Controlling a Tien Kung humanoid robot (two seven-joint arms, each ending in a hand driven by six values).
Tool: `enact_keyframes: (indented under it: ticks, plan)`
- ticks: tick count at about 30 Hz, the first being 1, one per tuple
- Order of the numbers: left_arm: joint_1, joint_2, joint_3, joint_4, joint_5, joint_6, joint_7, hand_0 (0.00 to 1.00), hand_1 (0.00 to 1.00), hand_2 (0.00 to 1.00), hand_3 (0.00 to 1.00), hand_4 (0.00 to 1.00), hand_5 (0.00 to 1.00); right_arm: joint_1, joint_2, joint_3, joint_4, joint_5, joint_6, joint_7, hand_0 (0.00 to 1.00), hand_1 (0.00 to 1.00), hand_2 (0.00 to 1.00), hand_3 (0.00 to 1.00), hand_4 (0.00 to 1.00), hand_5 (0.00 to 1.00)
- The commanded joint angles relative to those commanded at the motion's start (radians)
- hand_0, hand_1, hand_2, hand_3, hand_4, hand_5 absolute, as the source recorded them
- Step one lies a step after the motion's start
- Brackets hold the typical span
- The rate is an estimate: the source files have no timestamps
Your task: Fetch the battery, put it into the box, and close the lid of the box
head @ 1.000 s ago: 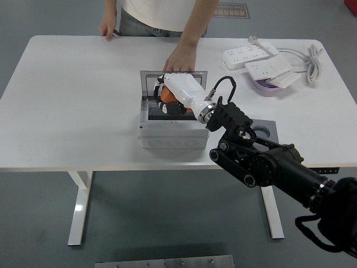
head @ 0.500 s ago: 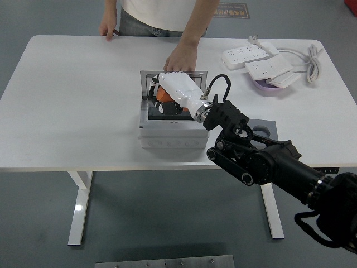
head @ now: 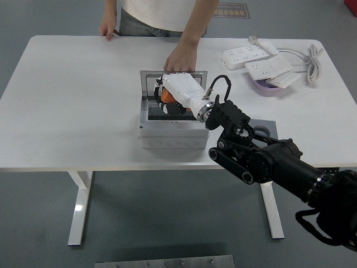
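The grey box (head: pixel 172 134) stands open at the table's middle, its lid (head: pixel 146 78) raised behind it. My right hand (head: pixel 164 91), white on a black arm, reaches into the box from the right. Its fingers are curled over the orange battery (head: pixel 167 98), which is up at the box's opening and mostly hidden by the hand. Dark parts show on the box floor beneath it. A person's hand (head: pixel 179 58) rests on the lid's top edge. My left arm is out of view.
White power strips (head: pixel 252 54) with a coiled cable (head: pixel 313 56) lie at the back right, by a purple dish (head: pixel 266 87). A grey plate (head: pixel 268 127) lies right of the box under my arm. The person's other hand (head: pixel 107 28) rests on the far edge.
My right hand, still holding the battery, shifted a little toward the lid and the box's left, then eased back to the right. The person's hand stayed on the lid.
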Motion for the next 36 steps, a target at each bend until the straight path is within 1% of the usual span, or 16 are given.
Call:
enact_keyframes:
  ticks: [7,14,15,20,21,26,27,32,33,36]
  plan:
    - [-0.002,0.000,0.000,0.000,0.000,0.000,-0.001,0.639,0.714,0.569,0.561,0.655,0.063,0.000,0.000,0.014,-0.006,0.023,0.003,0.013,0.199,0.241,0.301,0.343,0.196,0.002]
    - [-0.005,0.000,-0.001,0.001,0.002,0.001,-0.001,0.639,0.714,0.569,0.560,0.654,0.063,-0.004,0.000,0.022,-0.015,0.044,-0.005,0.028,0.205,0.242,0.305,0.351,0.207,0.002]
    - [-0.005,0.000,-0.001,0.001,0.002,0.001,-0.001,0.639,0.714,0.568,0.559,0.653,0.064,-0.005,0.000,0.022,-0.017,0.046,-0.007,0.030,0.277,0.301,0.395,0.519,0.441,0.002]
    - [-0.005,-0.001,-0.003,0.000,0.004,0.001,0.001,0.639,0.714,0.568,0.559,0.653,0.064,-0.010,0.000,0.021,-0.023,0.053,-0.010,0.034,0.277,0.301,0.395,0.519,0.441,0.002]
    - [-0.005,-0.001,-0.003,0.000,0.004,0.001,0.001,0.639,0.713,0.569,0.561,0.655,0.062,-0.011,0.000,0.020,-0.023,0.054,-0.009,0.035,0.296,0.357,0.445,0.582,0.493,0.002]
    - [-0.006,-0.001,-0.003,0.001,0.005,0.001,0.000,0.639,0.713,0.569,0.561,0.655,0.062,-0.012,0.000,0.013,-0.025,0.055,-0.006,0.039,0.296,0.357,0.445,0.582,0.493,0.002]
    - [-0.007,-0.002,-0.003,0.001,0.005,0.001,0.000,0.639,0.714,0.569,0.560,0.654,0.063,-0.012,0.000,0.011,-0.025,0.054,-0.005,0.039,0.361,0.439,0.509,0.614,0.505,0.002]
    - [-0.008,-0.002,-0.004,0.001,0.006,0.001,0.001,0.639,0.714,0.569,0.560,0.654,0.063,-0.012,0.000,0.007,-0.026,0.058,-0.006,0.041,0.361,0.439,0.509,0.614,0.505,0.002]
    - [-0.008,-0.002,-0.004,0.001,0.006,0.001,0.001,0.639,0.714,0.570,0.561,0.654,0.062,-0.012,0.000,0.007,-0.026,0.059,-0.007,0.042,0.512,0.515,0.558,0.621,0.544,0.002]
    - [-0.008,-0.002,-0.005,0.001,0.008,0.001,0.002,0.639,0.714,0.570,0.561,0.654,0.062,-0.011,0.000,0.010,-0.026,0.064,-0.011,0.045,0.512,0.515,0.558,0.621,0.544,0.002]
